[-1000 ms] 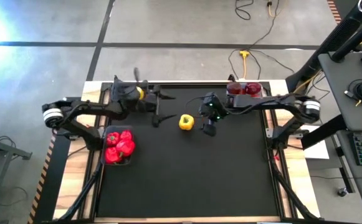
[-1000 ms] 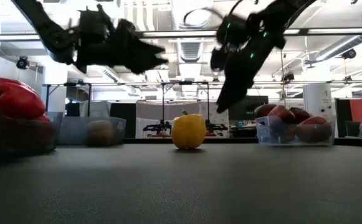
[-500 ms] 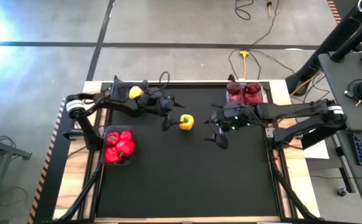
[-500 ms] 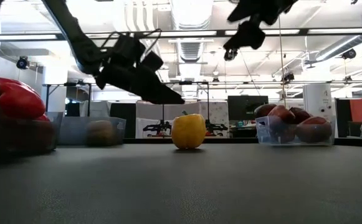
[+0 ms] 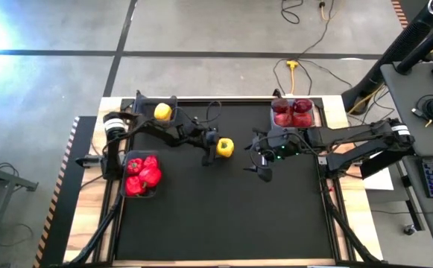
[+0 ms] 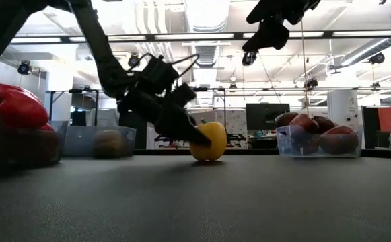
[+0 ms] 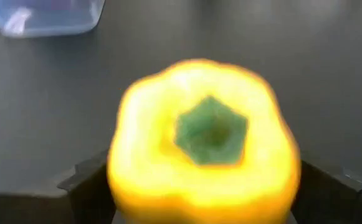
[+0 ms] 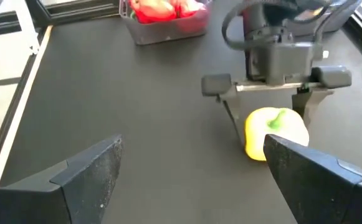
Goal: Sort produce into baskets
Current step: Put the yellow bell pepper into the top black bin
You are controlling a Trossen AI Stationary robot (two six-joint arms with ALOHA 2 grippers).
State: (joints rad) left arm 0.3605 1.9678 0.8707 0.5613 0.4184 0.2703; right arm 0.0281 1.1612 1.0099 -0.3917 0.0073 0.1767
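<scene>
A yellow pepper [image 5: 225,147] stands on the black table, stem up [image 7: 210,129]. My left gripper [image 5: 214,149] is low at its left side, open, with one finger on each side of the pepper [image 8: 274,134]. My right gripper [image 5: 259,167] hangs open and empty above the table, to the right of the pepper, high in the low view [image 6: 262,40]. One basket [image 5: 124,176] at the left holds red peppers. Another [image 5: 144,104] at the far left holds a yellow piece. A third [image 5: 317,112] at the far right holds maroon fruits. My left gripper comes at the yellow pepper slanting down from the table's left. Its fingers [image 7: 81,183] stand on either side of the pepper's lower body [image 7: 137,186]. Whether they touch it I cannot tell. The pepper rests on the table [image 6: 210,156].
The near half of the black table [image 5: 223,223] carries nothing that shows. Wooden strips and a black frame [image 5: 334,216] edge the table. Desks and cables lie beyond the right and far edges.
My left gripper has come down and toward the table's right, tipping nose-down, from near the far-left basket to the yellow pepper, which its fingers now flank. My right gripper has drawn away from the pepper, up and toward the table's right and near side.
</scene>
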